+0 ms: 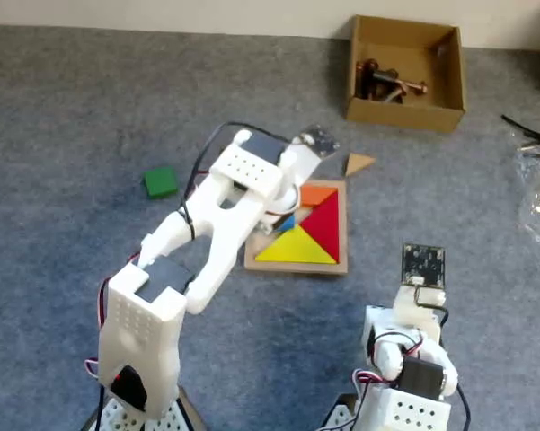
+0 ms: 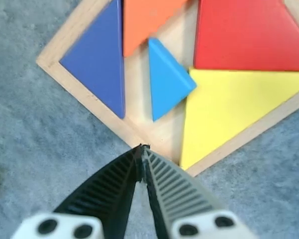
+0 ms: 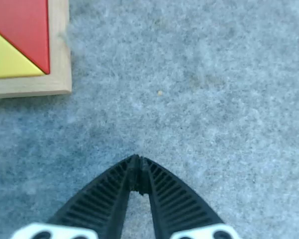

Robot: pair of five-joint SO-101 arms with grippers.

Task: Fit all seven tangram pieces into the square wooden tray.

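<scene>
We saw the right gripper [image 3: 139, 160] over grey carpet [image 3: 214, 74], its two ribbed black fingers pressed together at the tips with nothing between them. Well apart from it lay a corner of the wooden tray [image 3: 58, 50], holding a red piece [image 3: 25, 25] edge to edge with a yellow piece [image 3: 7, 62].
</scene>
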